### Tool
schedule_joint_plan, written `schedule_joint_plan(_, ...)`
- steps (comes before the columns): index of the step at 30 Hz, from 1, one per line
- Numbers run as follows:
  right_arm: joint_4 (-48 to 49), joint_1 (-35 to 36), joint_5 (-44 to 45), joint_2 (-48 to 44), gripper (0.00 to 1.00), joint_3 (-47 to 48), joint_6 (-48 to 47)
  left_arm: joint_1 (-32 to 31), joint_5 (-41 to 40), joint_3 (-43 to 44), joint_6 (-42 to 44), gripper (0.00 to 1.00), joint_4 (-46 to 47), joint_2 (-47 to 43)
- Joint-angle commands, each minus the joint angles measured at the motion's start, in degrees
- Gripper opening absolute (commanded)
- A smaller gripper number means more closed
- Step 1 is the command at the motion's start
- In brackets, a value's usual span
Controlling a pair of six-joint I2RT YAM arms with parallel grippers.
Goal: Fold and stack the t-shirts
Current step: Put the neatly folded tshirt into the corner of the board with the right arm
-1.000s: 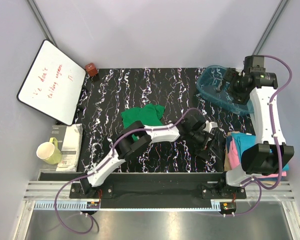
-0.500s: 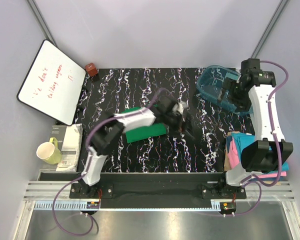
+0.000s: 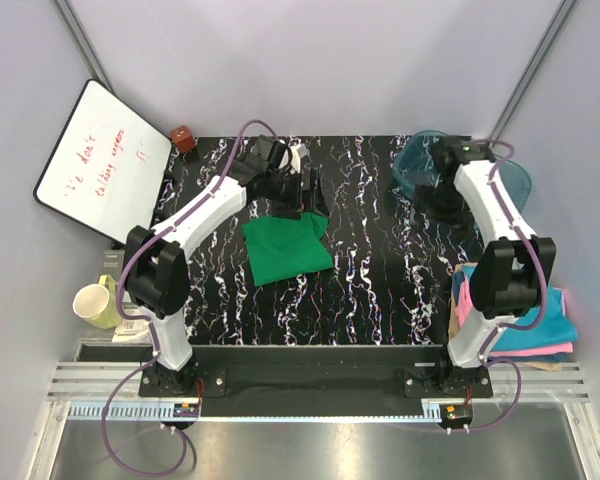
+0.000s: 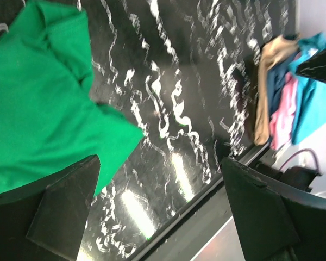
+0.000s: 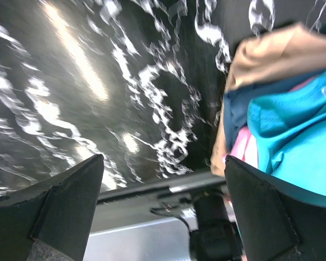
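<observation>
Green shirt (image 3: 285, 250) half-folded, unstacked. Left hand (image 3: 302, 188) just beyond it, spread, empty; right hand (image 3: 435, 195) well to the right, also spread, empty. Next, likely: pinch far edge, fold.

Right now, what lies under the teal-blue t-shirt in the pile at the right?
Under the teal-blue t-shirt a pink t-shirt shows at the edges, and a tan t-shirt lies lowest. The right arm covers part of the pile, but a navy layer shows between the pink and the tan.
</observation>
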Motion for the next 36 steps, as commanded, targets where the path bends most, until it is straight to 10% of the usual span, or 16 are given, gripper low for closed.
schedule_joint_plan(1,-3.8,3.0,5.9,1.1,1.00,-6.8,0.0,-0.1,-0.2,0.3,3.3,0.99,-3.4,-1.2)
schedule_joint_plan(24,-3.7,8.4,40.8,19.9,1.00,-9.2,3.2,5.1,8.1,-2.1,9.6,0.99,-3.9,-0.4)
schedule_joint_plan(36,-0.1,4.4,34.8,22.3,0.65,-11.9,-0.3,5.8,11.8,-3.5,7.1,0.99,-1.5,-0.1)
